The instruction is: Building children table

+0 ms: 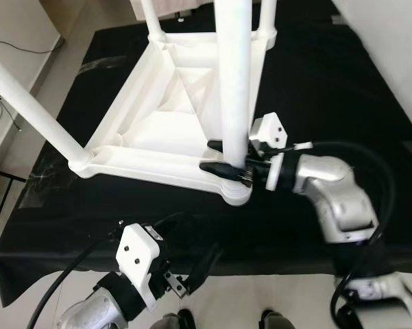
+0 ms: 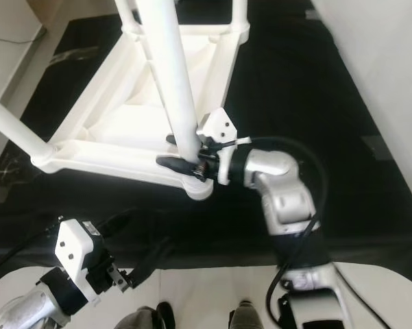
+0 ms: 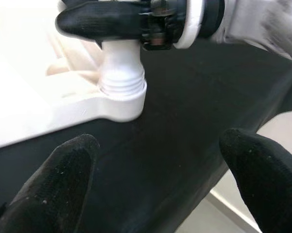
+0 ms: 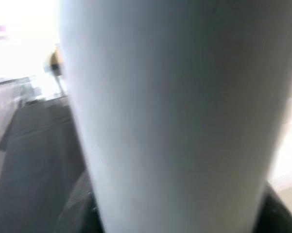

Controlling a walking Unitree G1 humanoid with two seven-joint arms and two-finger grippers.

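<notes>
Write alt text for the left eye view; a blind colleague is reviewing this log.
The right pincer grips a white table leg just above its corner socket on an upturned white children's table, which lies on a black cloth. The left pincer hangs open over the cloth's near edge, holding nothing.

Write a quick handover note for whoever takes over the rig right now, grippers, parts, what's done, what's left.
Right gripper: shut on the near-corner table leg, just above its corner socket.
Left gripper: open, idle at the near edge of the black cloth.
Upturned white tabletop lies on the cloth; all four legs stand in their corners.
Left: the near leg's threads show in the left wrist view, so probably finish seating it, then release.
</notes>
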